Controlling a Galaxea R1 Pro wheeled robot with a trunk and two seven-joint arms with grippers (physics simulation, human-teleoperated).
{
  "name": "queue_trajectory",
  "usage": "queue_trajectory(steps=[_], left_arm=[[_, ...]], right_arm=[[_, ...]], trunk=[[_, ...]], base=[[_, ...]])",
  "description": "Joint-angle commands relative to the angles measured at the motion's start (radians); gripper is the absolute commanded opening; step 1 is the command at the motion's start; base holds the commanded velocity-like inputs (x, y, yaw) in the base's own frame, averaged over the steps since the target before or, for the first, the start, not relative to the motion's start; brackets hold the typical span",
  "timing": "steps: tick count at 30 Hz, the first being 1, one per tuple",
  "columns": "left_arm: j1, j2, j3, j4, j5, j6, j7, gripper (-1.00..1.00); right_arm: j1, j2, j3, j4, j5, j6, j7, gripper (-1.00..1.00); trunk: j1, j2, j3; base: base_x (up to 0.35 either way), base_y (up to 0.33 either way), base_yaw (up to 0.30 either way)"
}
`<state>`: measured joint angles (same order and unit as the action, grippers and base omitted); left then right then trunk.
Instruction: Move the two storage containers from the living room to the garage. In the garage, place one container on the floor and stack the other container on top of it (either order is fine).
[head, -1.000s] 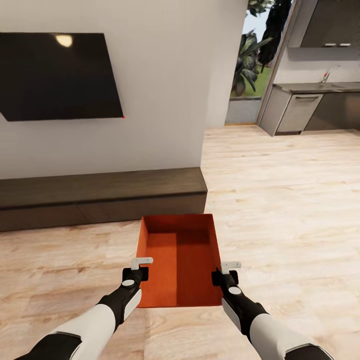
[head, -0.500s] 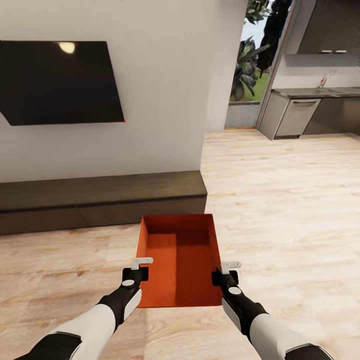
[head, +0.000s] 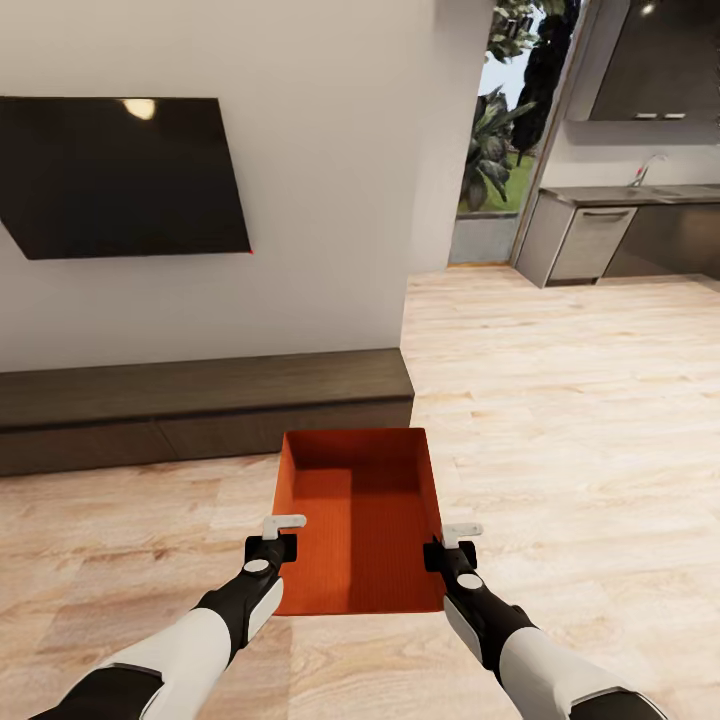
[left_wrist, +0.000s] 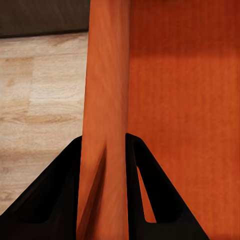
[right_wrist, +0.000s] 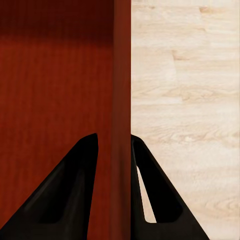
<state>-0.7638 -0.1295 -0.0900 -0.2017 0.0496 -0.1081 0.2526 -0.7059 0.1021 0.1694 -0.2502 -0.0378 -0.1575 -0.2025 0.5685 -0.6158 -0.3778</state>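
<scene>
**Both arms carrying one bin through the living room**

I have one storage container held up in front of me, between the two arms and clear of the pale wood-plank floor. It sits level, open top toward my head camera, and its textured bottom is bare.

My left end effector is clamped on the bin's left long wall near the end closest to me. In the left wrist view the two dark fingers stand one on each side of that orange wall, pinching it, with the bin's inside on one side and the floor planks on the other.

My right end effector is at the opposite long wall at about the same point along its length. The right wrist view shows its fingers straddling the thin wall in the same way, but with a gap between the inner finger and the wall.

Ahead of the bin runs the long low dark-brown cabinet against the white wall, with the black TV mounted above it. To the right the room opens toward a kitchen with grey units and a window with greenery outside.
</scene>
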Motion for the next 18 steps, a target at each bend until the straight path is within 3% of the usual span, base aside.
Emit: queue_trajectory(steps=[1,18], left_arm=[[-0.002,0.001,0.032,-0.002,-0.01,-0.034,0.019,-1.0],[-0.002,0.001,0.032,-0.003,-0.01,-0.034,0.02,-1.0]], right_arm=[[-0.001,-0.001,-0.014,0.019,-0.016,-0.007,-0.071,-1.0],[-0.001,-0.002,-0.014,0.017,-0.016,-0.007,-0.071,-1.0]], trunk=[[0.0,-0.001,0.001],[0.0,-0.001,0.027]], base=[[0.0,0.0,0.0],[0.0,0.0,0.0]])
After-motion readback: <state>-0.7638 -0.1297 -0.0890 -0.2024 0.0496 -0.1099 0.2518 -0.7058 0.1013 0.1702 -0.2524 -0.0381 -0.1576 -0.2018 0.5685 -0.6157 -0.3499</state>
